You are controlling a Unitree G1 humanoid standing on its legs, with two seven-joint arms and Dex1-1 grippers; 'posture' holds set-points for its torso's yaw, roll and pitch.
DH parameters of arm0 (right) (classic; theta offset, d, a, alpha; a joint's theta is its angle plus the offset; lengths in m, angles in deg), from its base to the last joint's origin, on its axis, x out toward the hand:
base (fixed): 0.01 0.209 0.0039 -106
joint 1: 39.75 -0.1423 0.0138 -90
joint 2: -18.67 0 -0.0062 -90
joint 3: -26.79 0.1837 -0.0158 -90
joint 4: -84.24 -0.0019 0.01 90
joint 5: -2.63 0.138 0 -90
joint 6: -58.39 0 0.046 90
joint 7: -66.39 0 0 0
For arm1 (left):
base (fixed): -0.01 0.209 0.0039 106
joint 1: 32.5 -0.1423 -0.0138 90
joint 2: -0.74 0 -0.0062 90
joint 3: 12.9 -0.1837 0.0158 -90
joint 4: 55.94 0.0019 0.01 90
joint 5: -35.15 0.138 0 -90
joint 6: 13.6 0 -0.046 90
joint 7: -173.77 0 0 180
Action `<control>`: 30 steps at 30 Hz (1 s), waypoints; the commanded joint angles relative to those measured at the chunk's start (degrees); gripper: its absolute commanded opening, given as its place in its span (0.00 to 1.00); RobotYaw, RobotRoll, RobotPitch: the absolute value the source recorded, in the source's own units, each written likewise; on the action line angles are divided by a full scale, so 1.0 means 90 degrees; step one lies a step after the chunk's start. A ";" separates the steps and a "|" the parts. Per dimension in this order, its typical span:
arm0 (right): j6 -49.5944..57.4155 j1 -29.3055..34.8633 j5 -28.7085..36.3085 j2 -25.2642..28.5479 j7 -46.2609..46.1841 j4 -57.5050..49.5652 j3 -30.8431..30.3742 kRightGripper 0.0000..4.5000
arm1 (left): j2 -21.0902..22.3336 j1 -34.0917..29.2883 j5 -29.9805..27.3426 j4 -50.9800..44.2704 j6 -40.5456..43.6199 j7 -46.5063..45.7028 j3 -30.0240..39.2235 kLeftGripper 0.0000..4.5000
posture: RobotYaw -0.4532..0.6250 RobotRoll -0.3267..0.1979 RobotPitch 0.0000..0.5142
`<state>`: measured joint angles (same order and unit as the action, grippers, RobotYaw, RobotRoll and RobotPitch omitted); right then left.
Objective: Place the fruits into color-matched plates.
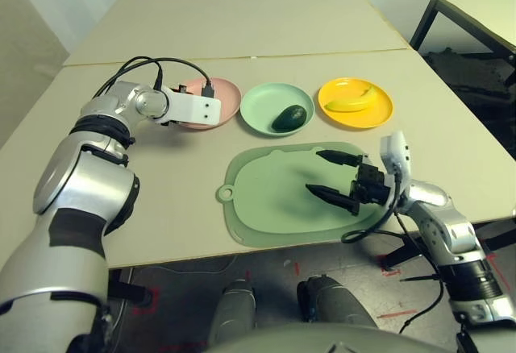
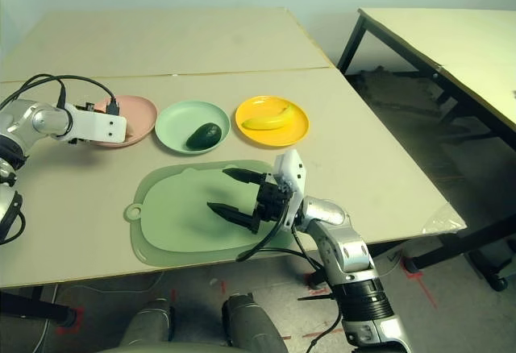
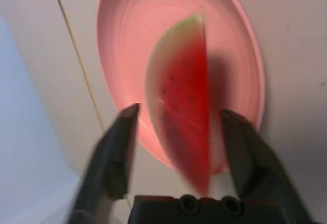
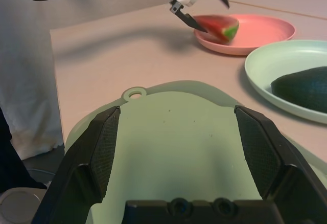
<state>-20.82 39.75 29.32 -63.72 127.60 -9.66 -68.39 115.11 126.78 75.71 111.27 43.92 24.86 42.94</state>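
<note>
Watermelon wedge [image 3: 184,111]: over the pink plate [image 3: 127,40], between the black fingers of the left pincer [image 3: 181,132]; the fingers stand apart on either side with gaps showing, so the grip looks released. Whether the wedge already rests on the plate cannot be told for sure.
Pink plate position: at 9 o'clock in the row of three plates on the tabletop [image 1: 242,31].
Avocado [image 1: 289,117]: lying in the mint green plate [image 1: 262,107], the middle one, toward its 3 o'clock side.
Banana [image 1: 348,101]: lying in the yellow plate [image 1: 379,115], at the 3 o'clock end of the row.
Right pincer [image 1: 339,178]: spread wide and holding nothing, hovering over the pale-green cutting mat [image 1: 266,200], pointing toward 9 o'clock.
Progress: all three fruits sit at their matching colours; the job looks essentially finished.
Left to do: probably only drawing the left arm clear of the pink plate.
</note>
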 commanded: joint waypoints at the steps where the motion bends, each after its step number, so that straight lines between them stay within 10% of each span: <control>1: 0.0088 0.0048 0.0063 0.0060 -0.0022 -0.0100 0.0044 1.00 | -0.0031 -0.0080 0.0113 0.0070 -0.0021 -0.0140 -0.0015 0.99 | 0.37 0.62 0.15; 11: -0.0009 0.0012 0.0022 0.0064 0.0034 0.0104 0.0076 1.00 | 0.0123 0.0027 -0.0159 0.0023 -0.0195 0.0078 0.0271 0.99 | 0.38 0.62 0.13; 18: -0.0197 0.0193 -0.0066 0.0287 -0.0281 0.0200 0.0539 1.00 | 0.0279 -0.0480 -0.2529 -0.0300 0.0324 0.2109 0.2391 0.99 | 0.38 0.62 0.13; 24: -0.1001 0.0112 -0.0495 0.0281 -0.0927 0.0888 0.1062 1.00 | 0.0638 -0.2270 -0.3971 -0.1787 0.0785 0.2315 0.3696 0.99 | 0.42 0.62 0.14; 30: -0.1641 0.0009 -0.0606 0.0320 -0.1842 0.1531 0.1914 1.00 | -0.0258 -0.5183 -0.6301 -0.5888 0.2922 0.1397 0.5473 0.99 | 0.46 0.62 0.17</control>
<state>-33.64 39.63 24.54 -61.38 113.15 2.66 -53.79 114.42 83.58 24.10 66.64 64.23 41.36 88.65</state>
